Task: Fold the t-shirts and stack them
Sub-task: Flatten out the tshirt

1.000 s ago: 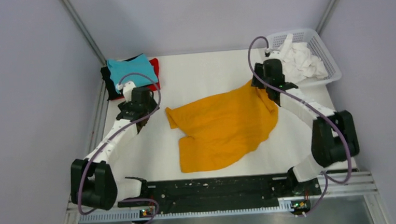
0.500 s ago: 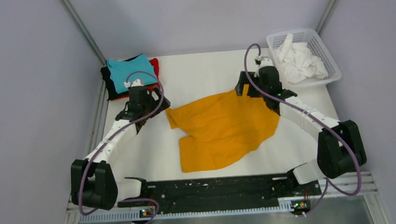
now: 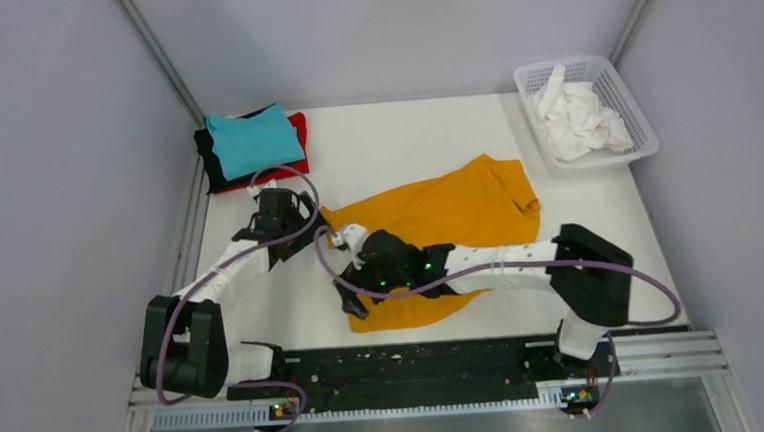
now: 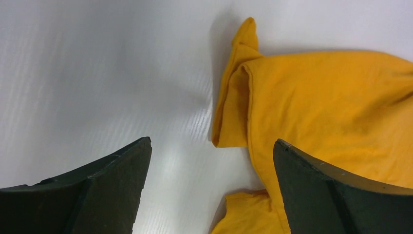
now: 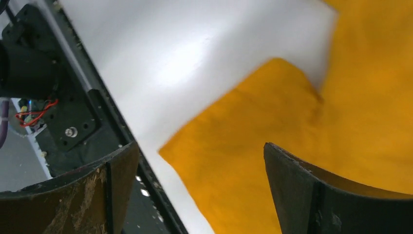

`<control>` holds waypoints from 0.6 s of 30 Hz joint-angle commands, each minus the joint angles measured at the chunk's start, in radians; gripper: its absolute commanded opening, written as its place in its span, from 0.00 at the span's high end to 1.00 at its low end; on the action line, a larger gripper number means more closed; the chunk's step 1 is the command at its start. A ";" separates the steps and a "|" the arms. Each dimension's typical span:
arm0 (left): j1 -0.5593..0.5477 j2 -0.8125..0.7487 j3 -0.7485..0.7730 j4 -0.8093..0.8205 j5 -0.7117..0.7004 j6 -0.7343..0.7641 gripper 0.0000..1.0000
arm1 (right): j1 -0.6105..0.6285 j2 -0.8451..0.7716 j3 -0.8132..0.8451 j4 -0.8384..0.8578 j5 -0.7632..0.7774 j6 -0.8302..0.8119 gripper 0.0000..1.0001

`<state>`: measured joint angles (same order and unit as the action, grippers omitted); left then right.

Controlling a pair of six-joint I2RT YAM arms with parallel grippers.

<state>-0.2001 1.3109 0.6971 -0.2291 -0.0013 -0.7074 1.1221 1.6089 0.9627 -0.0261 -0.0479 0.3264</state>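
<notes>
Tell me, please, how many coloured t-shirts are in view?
4: mustard-orange t-shirt spread mid-table; teal t-shirt, black t-shirt and red t-shirt stacked far left. Others may hide beneath.

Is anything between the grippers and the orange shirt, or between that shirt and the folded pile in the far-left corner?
Nothing visible. The left gripper hangs open just beside, and the right gripper right over, the orange shirt; only bare table separates it from the folded pile.

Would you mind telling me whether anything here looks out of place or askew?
The orange shirt lies rumpled and skewed in the middle, one sleeve doubled over; the stack at far left looks tidy.
</notes>
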 commanded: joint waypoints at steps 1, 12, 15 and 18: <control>0.004 -0.036 -0.005 0.001 -0.100 -0.024 0.01 | 0.099 0.209 0.213 -0.077 0.001 -0.093 0.07; 0.045 -0.001 -0.010 0.028 -0.059 -0.020 0.01 | 0.201 0.396 0.344 -0.225 0.042 -0.075 0.20; 0.051 0.007 -0.009 0.024 -0.051 -0.022 0.01 | 0.200 0.429 0.337 -0.250 0.094 -0.040 0.24; 0.055 -0.009 -0.013 0.018 -0.043 -0.023 0.01 | 0.195 0.430 0.335 -0.272 0.137 -0.007 0.36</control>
<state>-0.1539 1.3144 0.6952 -0.2375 -0.0635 -0.7166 1.3136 1.9865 1.2964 -0.2111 0.0414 0.2623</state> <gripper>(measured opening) 0.990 0.701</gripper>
